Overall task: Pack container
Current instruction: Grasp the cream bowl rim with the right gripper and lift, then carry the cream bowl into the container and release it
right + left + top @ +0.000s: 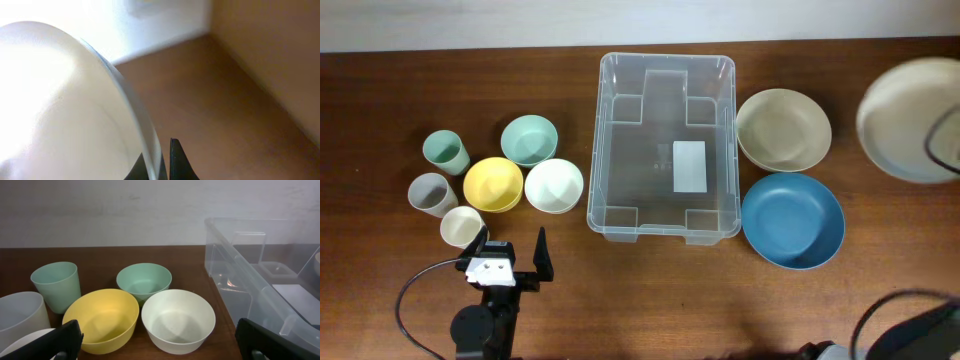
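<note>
Container (640, 170): sitting mid-worktop (650, 300), upright, white label on its base.
Left claw (512, 245): fingers spread wide, gripping nothing, just beside the cream cup (461, 226).
Right claw (160, 167): pinched tight on the rim of the large pale plate (60, 100).

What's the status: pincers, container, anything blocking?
Left pincer open, holding nothing. Right pincer shut on large pale plate at its rim. Container upright, empty. Nothing over its opening.
</note>
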{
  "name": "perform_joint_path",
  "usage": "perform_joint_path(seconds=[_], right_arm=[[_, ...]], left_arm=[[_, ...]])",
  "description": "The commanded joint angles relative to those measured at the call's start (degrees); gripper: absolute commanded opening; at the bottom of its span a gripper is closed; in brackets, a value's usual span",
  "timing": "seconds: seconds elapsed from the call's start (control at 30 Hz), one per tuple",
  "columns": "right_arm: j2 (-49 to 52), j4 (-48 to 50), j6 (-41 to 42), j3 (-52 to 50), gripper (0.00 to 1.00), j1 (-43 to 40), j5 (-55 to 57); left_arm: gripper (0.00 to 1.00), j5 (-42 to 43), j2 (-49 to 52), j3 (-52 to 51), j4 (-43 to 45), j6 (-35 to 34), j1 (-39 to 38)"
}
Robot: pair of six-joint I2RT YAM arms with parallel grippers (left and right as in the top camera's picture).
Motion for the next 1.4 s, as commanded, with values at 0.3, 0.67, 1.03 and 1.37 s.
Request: perform_joint_path(seconds=[0.3,0.67,1.03,1.37], right_arm=[[2.05,16.15,5.38,0.48,0.04,41.88,15.19],[16.50,26.53,2.62,0.48,0.04,57.81,32.59],[24.20,29.31,3.02,0.48,0.04,59.34,31.32],[20.76,30.84,3.50,1.86,0.52,59.58,24.13]], left_arm=[[1.00,-0.26,-0.28,-0.24,-0.26,1.11,0.13],[1.00,-0.26,-0.28,-0.24,-0.26,1.11,0.13],[1.00,-0.26,-0.28,-0.24,-0.26,1.11,0.13],[1.00,-0.26,-0.28,-0.24,-0.26,1.11,0.13]])
